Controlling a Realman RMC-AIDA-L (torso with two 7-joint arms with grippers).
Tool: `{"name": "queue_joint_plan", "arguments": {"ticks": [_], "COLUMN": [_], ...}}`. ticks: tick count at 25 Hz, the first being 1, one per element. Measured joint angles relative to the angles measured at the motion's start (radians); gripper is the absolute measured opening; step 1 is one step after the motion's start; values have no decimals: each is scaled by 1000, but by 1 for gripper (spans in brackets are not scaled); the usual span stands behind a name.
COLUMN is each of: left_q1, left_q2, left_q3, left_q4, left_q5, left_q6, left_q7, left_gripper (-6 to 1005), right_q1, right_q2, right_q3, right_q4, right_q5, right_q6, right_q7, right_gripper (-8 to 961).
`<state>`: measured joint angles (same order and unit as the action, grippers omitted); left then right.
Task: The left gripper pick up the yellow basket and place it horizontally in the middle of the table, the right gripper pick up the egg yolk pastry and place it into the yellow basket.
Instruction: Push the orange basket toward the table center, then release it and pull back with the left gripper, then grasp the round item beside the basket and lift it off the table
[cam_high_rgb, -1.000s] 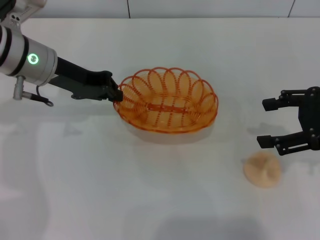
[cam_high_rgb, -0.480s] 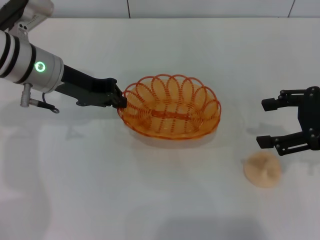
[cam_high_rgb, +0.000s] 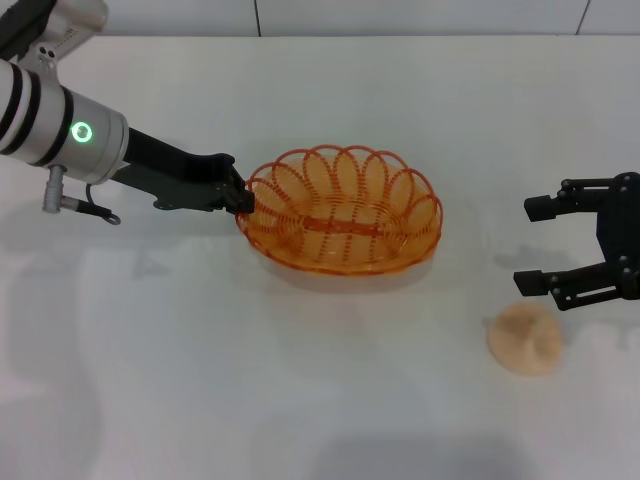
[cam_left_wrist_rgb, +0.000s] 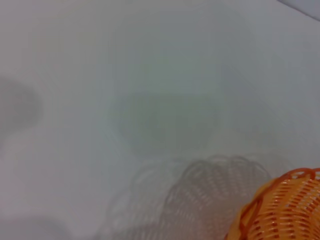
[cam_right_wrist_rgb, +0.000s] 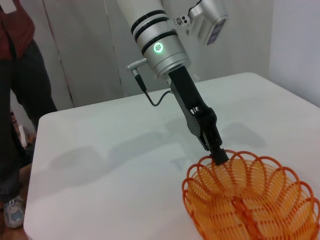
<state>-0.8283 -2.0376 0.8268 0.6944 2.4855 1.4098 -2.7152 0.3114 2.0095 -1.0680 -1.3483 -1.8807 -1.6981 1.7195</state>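
Left claw holds the basket; right claw waits beside the pastry.

Head view: the left gripper (cam_high_rgb: 240, 199) pinches the yellow basket (cam_high_rgb: 340, 210) by its left rim, mid-table (cam_high_rgb: 300, 400). The right gripper (cam_high_rgb: 545, 246) hangs spread, near the egg yolk pastry (cam_high_rgb: 525, 339). Left wrist view: basket edge (cam_left_wrist_rgb: 280, 210) above its shadow. Right wrist view: left gripper (cam_right_wrist_rgb: 218, 156) clamped on the rim (cam_right_wrist_rgb: 252, 197).

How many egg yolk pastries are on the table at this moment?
1. The egg yolk pastry lies on the table, just below the open right gripper, apart from the yellow basket.
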Motion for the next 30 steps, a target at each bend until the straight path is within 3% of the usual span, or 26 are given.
{"name": "queue_joint_plan", "arguments": {"ticks": [8, 13, 19, 24, 30], "left_q1": [-1, 1, 18, 24, 26], "left_q2": [-9, -11, -6, 15, 46], "left_q3": [0, 0, -4, -7, -10], "left_q4": [-1, -1, 3, 8, 13], "left_q5": [-2, -28, -76, -112, -177], "left_q6": [0, 5, 9, 21, 37], "left_q7": [2, 21, 36, 39, 112], "left_gripper": [54, 153, 281, 387, 692], "right_q1": [0, 0, -7, -9, -5], "right_q2": [0, 0, 0, -1, -2], "right_q3": [2, 2, 4, 5, 6], "right_q4": [2, 3, 2, 2, 5], "right_q5": [-2, -3, -2, -2, -3], "right_q6": [0, 0, 0, 0, 4], "right_q7": [0, 0, 0, 1, 1], "right_gripper": [855, 855, 855, 855, 854]}}
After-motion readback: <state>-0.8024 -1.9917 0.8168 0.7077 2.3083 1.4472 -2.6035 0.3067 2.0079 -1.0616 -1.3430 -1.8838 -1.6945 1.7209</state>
